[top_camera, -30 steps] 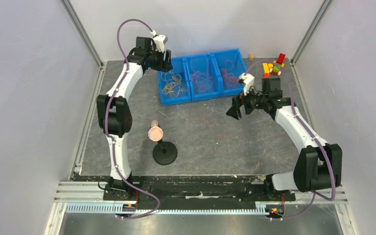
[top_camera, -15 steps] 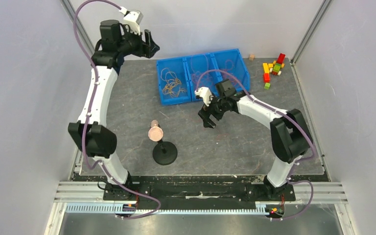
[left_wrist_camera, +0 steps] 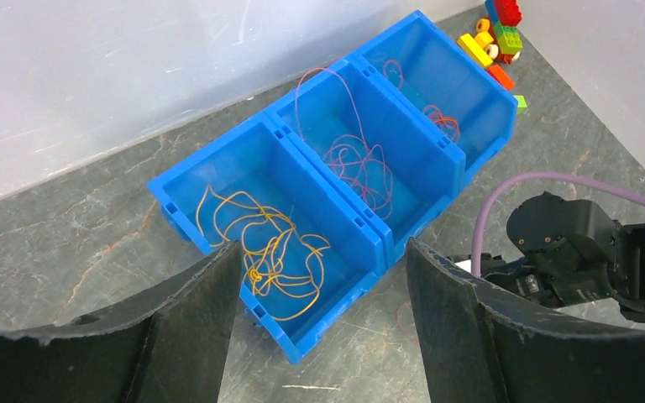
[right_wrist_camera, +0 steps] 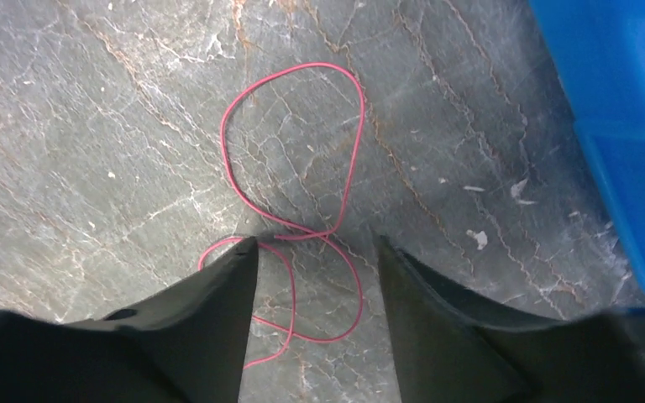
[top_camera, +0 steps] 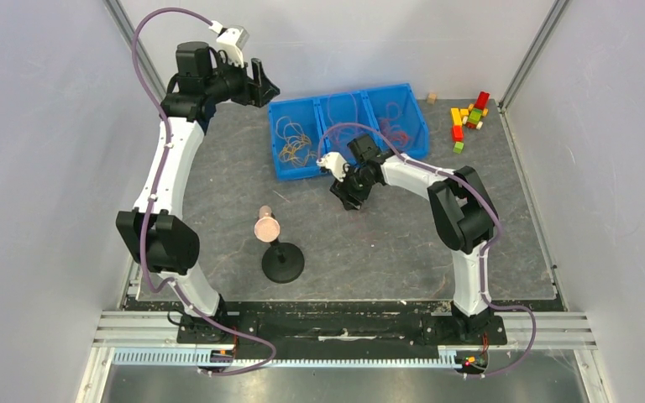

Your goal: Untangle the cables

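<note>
Three blue bins [top_camera: 306,170] at the back hold cables: an orange tangle [left_wrist_camera: 264,252] in the left one, pink strands [left_wrist_camera: 357,159] in the middle one, a few red-purple loops [left_wrist_camera: 441,117] in the right one. A single red-pink cable [right_wrist_camera: 329,228] lies looped on the table in front of the bins. My right gripper [top_camera: 346,197] is down over it, open, and the fingertips [right_wrist_camera: 248,248] straddle its lower loop without pinching it. My left gripper [top_camera: 262,84] hangs high at the back left, open and empty, looking down on the bins [left_wrist_camera: 327,201].
A black stand [top_camera: 283,263] with a round pinkish head [top_camera: 267,227] is left of centre on the table. Coloured blocks [top_camera: 469,117] and a small wooden cube [top_camera: 431,97] lie at the back right. Grey walls close in both sides.
My left arm lifted away from the left bin, up and back to the left. My right arm swung left and down onto the loose red-pink cable, and its jaws narrowed.
</note>
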Controlling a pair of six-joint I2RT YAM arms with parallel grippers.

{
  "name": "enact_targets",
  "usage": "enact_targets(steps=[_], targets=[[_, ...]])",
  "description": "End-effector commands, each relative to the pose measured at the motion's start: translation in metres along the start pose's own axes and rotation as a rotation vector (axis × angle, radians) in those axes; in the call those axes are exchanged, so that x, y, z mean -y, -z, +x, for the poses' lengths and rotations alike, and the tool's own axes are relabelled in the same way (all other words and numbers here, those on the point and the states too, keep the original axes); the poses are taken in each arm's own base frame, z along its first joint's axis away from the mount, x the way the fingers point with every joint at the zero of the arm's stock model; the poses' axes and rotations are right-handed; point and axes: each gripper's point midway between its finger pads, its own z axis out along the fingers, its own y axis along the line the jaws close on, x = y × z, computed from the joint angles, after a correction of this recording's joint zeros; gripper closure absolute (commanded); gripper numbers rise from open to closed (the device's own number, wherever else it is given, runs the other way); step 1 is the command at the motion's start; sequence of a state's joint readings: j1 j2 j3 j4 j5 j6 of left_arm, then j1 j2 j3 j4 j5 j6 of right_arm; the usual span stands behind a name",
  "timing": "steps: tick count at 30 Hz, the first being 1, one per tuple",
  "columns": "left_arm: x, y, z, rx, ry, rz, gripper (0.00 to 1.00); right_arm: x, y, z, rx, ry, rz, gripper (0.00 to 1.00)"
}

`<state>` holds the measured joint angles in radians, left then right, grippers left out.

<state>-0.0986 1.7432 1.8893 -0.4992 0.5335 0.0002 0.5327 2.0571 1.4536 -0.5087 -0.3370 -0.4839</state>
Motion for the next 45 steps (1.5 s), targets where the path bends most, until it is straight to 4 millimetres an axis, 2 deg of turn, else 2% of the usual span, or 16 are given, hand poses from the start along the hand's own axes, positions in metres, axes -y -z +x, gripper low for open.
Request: enact_targets(steps=[1,2,4,5,12,15,20,27,30,35,38,42,45], targets=[[0.01,0.004,-0.018,0.055,0.015,0.031,0.23,-0.001,-0.004,-0.003,-0.011,0.033,-0.004,0.5],[0.011,0.005,-0.019,0.06,0.012,0.031,0.23,-0.002,-0.002,-0.002,-0.012,0.036,-0.01,0.62],[0.012,0.005,-0.022,0.067,0.009,0.036,0.23,-0.007,0.008,-0.007,0.009,0.048,-0.013,0.92],[0.012,0.005,-0.023,0.07,0.013,0.039,0.23,-0.007,0.015,-0.013,0.026,0.051,-0.007,1.0],[0.019,0.007,-0.028,0.086,0.03,0.068,0.23,-0.003,0.109,-0.092,0.301,0.053,0.063,1.0],[0.023,0.008,-0.029,0.088,0.029,0.086,0.24,0.0,0.139,-0.108,0.372,0.051,0.104,1.0],[0.03,0.012,-0.029,0.092,0.013,0.12,0.24,0.013,0.178,-0.129,0.47,0.022,0.155,1.0],[0.032,0.013,-0.026,0.09,0.01,0.125,0.24,0.043,0.266,-0.185,0.742,-0.024,0.281,1.0],[0.032,0.013,-0.027,0.097,0.015,0.127,0.24,0.055,0.289,-0.201,0.814,-0.02,0.351,1.0],[0.034,0.014,-0.032,0.113,0.021,0.131,0.24,0.083,0.303,-0.211,0.887,-0.048,0.459,1.0],[0.034,0.013,-0.03,0.116,0.026,0.133,0.24,0.097,0.303,-0.22,0.939,-0.066,0.478,1.0],[0.033,0.013,-0.03,0.12,0.032,0.125,0.24,0.121,0.287,-0.231,0.973,-0.079,0.489,1.0],[0.033,0.016,-0.027,0.117,0.039,0.119,0.23,0.143,0.264,-0.232,0.983,-0.082,0.518,1.0]])
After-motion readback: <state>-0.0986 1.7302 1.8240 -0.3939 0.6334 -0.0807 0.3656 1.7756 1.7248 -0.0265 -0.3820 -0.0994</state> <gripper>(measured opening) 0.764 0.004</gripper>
